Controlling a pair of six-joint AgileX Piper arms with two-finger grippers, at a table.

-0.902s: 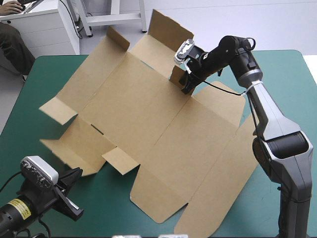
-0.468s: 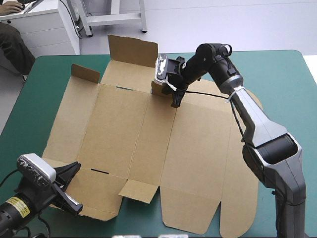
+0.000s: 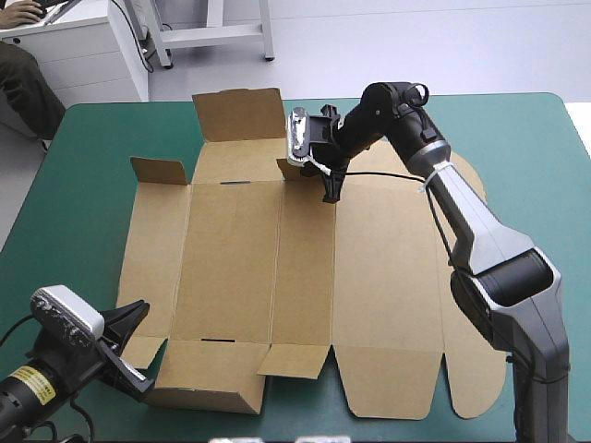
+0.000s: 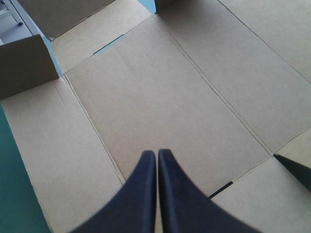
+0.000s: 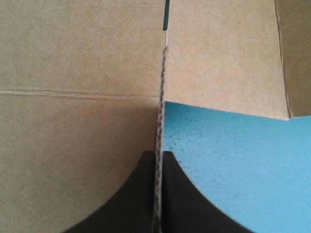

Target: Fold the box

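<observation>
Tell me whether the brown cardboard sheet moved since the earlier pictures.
Yes. The brown cardboard box sheet, clamped by the right gripper, has swung from askew to square with the teal-green table cover, its far flap pulled back toward the far edge.

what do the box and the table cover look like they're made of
The box: corrugated cardboard with a matte brown face. The cut edge held in the right pincer shows wavy fluting between thin liners. The cover: teal-green and matte, finely pebbled up close. It is perhaps a rubber or vinyl mat, but the look doesn't settle which.
</observation>
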